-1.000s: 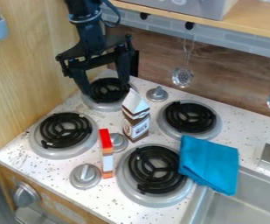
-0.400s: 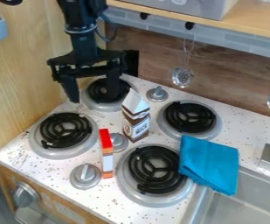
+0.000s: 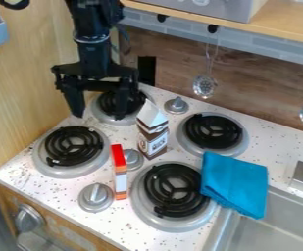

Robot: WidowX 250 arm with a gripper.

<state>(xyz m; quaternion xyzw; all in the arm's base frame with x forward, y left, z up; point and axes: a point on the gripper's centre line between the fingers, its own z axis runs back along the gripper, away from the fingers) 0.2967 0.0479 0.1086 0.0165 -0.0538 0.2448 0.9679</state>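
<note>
The sink (image 3: 279,230) is cropped; the end effector (image 3: 99,115) partly hides a burner (image 3: 106,103).

Black pincer (image 3: 99,116) open, pointing downward

Front-left burner (image 3: 73,151) left uncovered; passage rightward obstructed by upright orange box (image 3: 119,172) and brown-and-white milk carton (image 3: 152,131).

Four burners (image 3: 213,132), three stovetop knobs (image 3: 96,196), two utensils (image 3: 204,87), one carton (image 3: 153,135), one box (image 3: 119,172), one cloth (image 3: 234,183)
</note>
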